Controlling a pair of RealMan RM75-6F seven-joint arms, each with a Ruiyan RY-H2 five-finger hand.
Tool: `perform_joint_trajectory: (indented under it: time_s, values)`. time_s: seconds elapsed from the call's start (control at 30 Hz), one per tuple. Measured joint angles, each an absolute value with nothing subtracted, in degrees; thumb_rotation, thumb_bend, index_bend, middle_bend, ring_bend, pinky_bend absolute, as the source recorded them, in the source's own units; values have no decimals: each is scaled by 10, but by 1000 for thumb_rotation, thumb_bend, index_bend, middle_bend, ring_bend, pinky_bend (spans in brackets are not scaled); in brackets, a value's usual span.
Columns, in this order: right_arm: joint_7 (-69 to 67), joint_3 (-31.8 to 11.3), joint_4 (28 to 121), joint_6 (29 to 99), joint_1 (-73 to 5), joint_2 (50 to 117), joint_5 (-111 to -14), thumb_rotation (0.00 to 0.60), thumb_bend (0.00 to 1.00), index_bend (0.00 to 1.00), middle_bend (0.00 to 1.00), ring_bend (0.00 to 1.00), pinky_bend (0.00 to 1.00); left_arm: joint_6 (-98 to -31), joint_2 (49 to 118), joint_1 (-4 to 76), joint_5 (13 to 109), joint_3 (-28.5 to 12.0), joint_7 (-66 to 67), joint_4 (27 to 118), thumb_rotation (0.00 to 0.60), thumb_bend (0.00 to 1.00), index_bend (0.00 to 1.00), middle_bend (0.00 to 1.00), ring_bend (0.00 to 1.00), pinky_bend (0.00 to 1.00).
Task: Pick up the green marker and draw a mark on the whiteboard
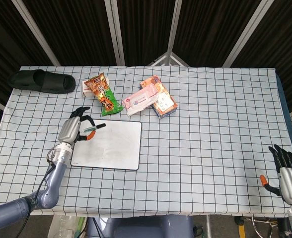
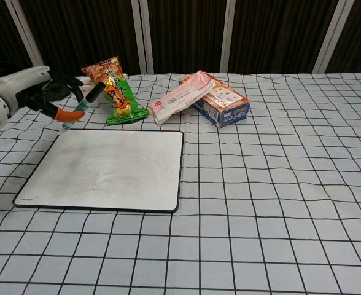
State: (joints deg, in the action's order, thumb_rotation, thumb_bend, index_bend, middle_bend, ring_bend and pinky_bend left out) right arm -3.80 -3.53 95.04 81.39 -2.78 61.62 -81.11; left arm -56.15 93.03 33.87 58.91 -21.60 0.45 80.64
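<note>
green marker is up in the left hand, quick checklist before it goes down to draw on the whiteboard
1. Green marker held by left hand: ok.
2. Marker clear of the whiteboard, lifted above its far left corner: ok.
3. Cap off: not ok, the dark cap end looks on.
4. Tip pointing down at the board: cannot tell.
5. Board surface free of objects: ok.
6. Right hand away at the table's near right edge: ok.
</note>
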Motion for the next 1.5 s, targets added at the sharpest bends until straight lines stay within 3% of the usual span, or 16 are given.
perform_joint_trajectory:
  time_s: [0.53,1.5]
  values:
    - [-45,-38,952,808,-31,613,-806,600,354,0,0,0,0,-567,1023,352,656,-218,-166,768,600,574,664,122,0,16]
    - [-50,-39,956,803,-32,610,-804,600,354,0,0,0,0,-555,1069,368,667,-190,-193,706,600,573,677,133,0,16]
